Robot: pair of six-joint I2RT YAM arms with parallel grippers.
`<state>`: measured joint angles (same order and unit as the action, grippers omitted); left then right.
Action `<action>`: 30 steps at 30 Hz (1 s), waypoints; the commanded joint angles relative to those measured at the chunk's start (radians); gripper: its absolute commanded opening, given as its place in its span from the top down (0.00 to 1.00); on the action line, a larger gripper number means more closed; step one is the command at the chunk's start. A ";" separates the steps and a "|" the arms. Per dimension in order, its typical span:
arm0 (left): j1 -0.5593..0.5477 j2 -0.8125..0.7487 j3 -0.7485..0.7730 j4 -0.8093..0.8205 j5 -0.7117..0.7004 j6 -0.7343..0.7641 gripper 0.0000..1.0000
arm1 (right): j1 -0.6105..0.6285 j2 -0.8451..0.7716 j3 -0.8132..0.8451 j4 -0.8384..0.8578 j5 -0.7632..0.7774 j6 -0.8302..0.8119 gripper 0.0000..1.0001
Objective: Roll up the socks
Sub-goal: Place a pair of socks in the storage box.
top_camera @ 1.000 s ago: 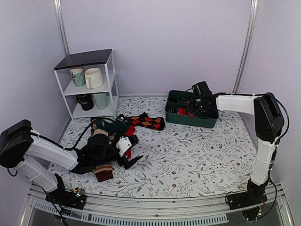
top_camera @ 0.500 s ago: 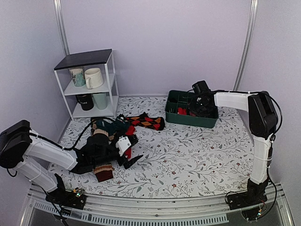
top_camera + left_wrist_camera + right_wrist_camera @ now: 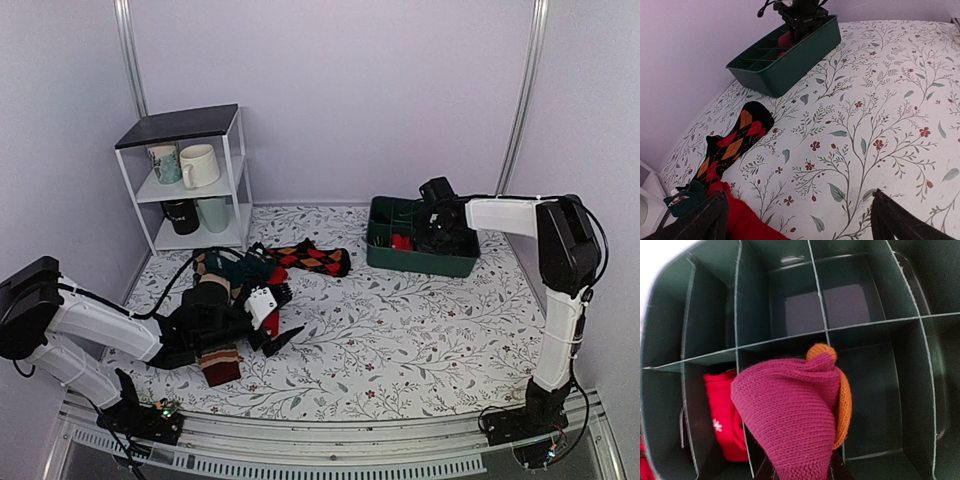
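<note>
Lavender walls close in a flower-printed counter (image 3: pixel 400 340), with a white shelf (image 3: pixel 190 180) of mugs in the far left corner, well beyond the left hand. That left hand (image 3: pixel 799 210) hovers above the counter, its two dark fingers spread wide with nothing between them. Loose socks lie heaped around it: a brown striped sock (image 3: pixel 220 366) back by its wrist, a teal sock (image 3: pixel 236 262) and a plain red sock (image 3: pixel 742 220) close by one fingertip, and a black-red argyle sock (image 3: pixel 735 140) stretched flat ahead of it. Well ahead again, to the right, stands a green divided tray (image 3: pixel 420 262). The right hand (image 3: pixel 440 230) reaches down into it and appears clamped on a maroon rolled sock (image 3: pixel 790 415) with an orange end, held over the dividers. A red bundle (image 3: pixel 722 422) sits in the compartment just beside the roll, on the left in the wrist view. These knits look light, soft and floppy, unlikely to slip or break. A roll would probably loosen if pinched at one edge, so the thick middle seems the place to grip.
</note>
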<state>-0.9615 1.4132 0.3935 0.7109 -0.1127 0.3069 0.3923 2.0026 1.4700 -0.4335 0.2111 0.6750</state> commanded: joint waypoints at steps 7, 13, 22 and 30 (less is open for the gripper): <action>0.015 -0.002 0.002 -0.019 0.006 0.008 0.01 | -0.075 0.065 0.155 -0.367 0.074 -0.166 1.00; 0.015 0.008 0.005 -0.022 0.014 0.005 0.01 | -0.077 0.043 0.085 -0.303 0.016 -0.110 1.00; 0.015 0.007 0.006 -0.028 0.012 0.005 0.01 | -0.082 0.174 0.079 -0.267 -0.046 -0.065 0.91; 0.015 0.025 0.014 -0.032 0.009 0.011 0.00 | -0.090 0.177 0.083 -0.227 -0.075 -0.078 0.64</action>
<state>-0.9615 1.4189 0.3935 0.6903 -0.1085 0.3073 0.3077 2.1036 1.5726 -0.6567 0.1810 0.5900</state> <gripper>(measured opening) 0.995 0.312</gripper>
